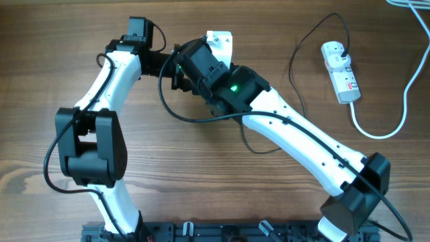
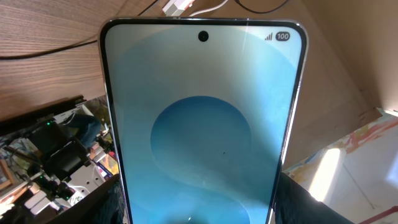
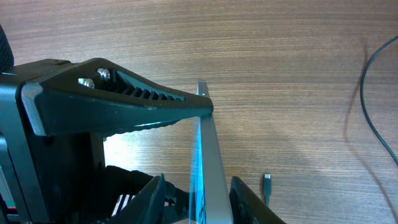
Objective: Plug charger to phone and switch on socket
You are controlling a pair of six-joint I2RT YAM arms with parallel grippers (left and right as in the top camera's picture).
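Observation:
The phone (image 2: pixel 202 124), teal screen lit, fills the left wrist view. My left gripper (image 2: pixel 199 214) is shut on its lower sides. In the right wrist view the phone (image 3: pixel 208 168) stands edge-on between the fingers of my right gripper (image 3: pixel 199 199), which is open with a gap on each side. The charger's black plug tip (image 3: pixel 267 185) lies on the table just right of that gripper. Overhead, both grippers meet at the top centre (image 1: pixel 176 67), and the phone is hidden. The socket (image 1: pixel 340 79) lies at the far right with the black cable (image 1: pixel 295 60) looping from it.
The thick white cord (image 1: pixel 396 114) curves off the socket towards the right edge. The black cable runs under my right arm (image 1: pixel 295 134) across the middle of the wooden table. My left arm (image 1: pixel 94 141) stands at the left.

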